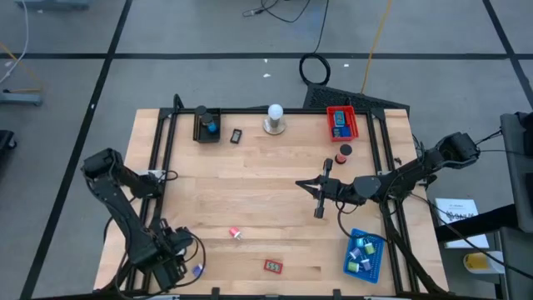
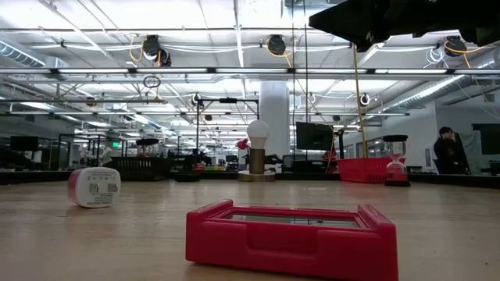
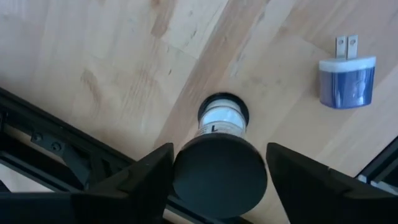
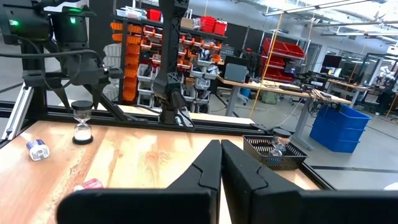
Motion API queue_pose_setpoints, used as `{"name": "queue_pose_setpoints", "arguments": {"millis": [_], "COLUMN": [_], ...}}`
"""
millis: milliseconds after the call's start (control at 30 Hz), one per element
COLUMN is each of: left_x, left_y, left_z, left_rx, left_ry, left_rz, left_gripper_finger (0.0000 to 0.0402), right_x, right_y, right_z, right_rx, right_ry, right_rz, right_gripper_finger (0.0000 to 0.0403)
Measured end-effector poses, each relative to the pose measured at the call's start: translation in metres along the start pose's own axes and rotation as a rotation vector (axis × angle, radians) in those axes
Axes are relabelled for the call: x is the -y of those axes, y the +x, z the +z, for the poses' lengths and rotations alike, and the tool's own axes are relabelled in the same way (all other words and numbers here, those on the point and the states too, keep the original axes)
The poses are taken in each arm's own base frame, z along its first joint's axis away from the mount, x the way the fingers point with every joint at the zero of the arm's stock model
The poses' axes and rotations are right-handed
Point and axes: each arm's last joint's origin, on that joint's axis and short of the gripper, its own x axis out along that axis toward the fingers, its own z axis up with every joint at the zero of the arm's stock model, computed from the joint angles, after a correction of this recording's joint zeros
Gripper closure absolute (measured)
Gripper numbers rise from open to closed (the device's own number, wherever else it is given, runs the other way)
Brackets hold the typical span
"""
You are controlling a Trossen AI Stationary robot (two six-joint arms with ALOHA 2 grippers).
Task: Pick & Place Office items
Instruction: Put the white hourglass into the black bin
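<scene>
Small office items lie scattered on the wooden table: a flat red block (image 1: 273, 266) near the front edge, a white and pink piece (image 1: 236, 233) just behind it to the left, a black piece (image 1: 236, 135) near the back. A blue plug adapter (image 3: 347, 79) – prongs out, flat on the wood – lies beside a black-capped hourglass (image 3: 220, 149) at the front left corner.

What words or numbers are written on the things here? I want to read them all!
No text here can be read for sure.
White plug block: grey print on its face, too small to read.
Red flat piece: pale marks on top, blurred.
Sheet of paper beside the table: print too small.
Hourglass: one dark mark, perhaps "L", unsure.
</scene>
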Motion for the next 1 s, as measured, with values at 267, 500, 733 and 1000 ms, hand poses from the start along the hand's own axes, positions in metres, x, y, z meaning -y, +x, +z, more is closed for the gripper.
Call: {"name": "queue_pose_setpoints", "arguments": {"millis": [267, 500, 733, 1000], "left_x": [0.000, 0.000, -0.002, -0.003], "left_y": [0.000, 0.000, 0.022, 0.025], "left_z": [-0.001, -0.001, -0.004, -0.004], "left_rx": [0.003, 0.009, -0.031, -0.033], "left_ry": [-0.013, -0.004, 0.014, 0.071], "left_rz": [-0.001, 0.000, -0.004, 0.000], "left_gripper_finger": [0.0157, 0.0101, 0.0099, 0.0182], "right_x": [0.000, 0.000, 0.000, 0.000], "right_y": [0.000, 0.000, 0.000, 0.000], "right_z": [0.000, 0.000, 0.000, 0.000], "right_rx": [-0.001, -0.001, -0.001, -0.001], "right_ry": [0.000, -0.001, -0.001, -0.001], "right_rz": [0.000, 0.000, 0.000, 0.000], "right_gripper_finger": [0.0401, 0.0401, 0.0401, 0.0402]}}
